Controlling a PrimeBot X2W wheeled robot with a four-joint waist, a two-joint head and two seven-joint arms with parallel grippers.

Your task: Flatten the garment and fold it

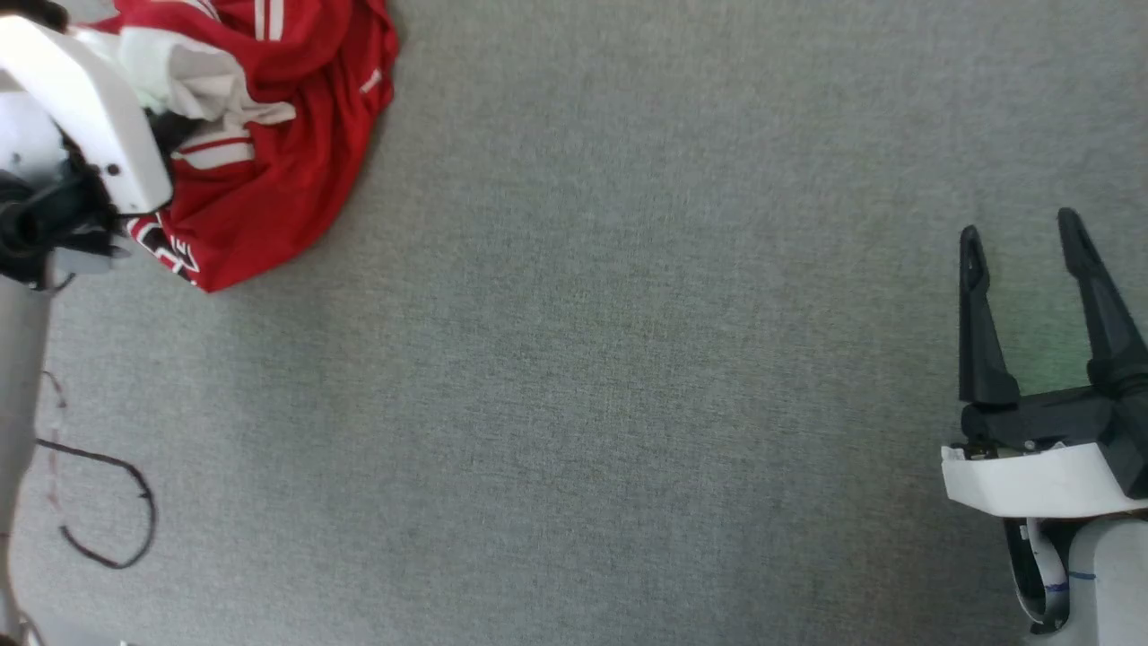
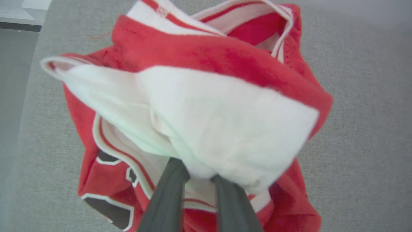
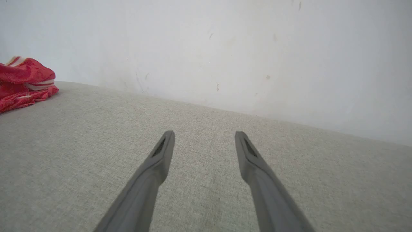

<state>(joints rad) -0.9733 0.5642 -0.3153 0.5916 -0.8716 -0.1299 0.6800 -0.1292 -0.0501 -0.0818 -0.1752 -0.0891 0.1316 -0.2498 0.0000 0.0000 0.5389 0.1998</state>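
Garment (image 1: 269, 135) bunched at ten o'clock on grey surface (image 1: 628, 359).
Left gripper (image 2: 197, 170) pinches its white fabric; right gripper (image 1: 1019, 226), four o'clock, jaws wide apart.

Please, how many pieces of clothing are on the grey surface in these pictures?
1. The red and white garment lies crumpled at the far left of the grey surface, with its white part pinched by the left gripper. The heap could hide something small under it.

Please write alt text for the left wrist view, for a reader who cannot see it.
The left tool pinches the white part of a crumpled red shirt. The shirt lies bunched on a grey cloth surface.
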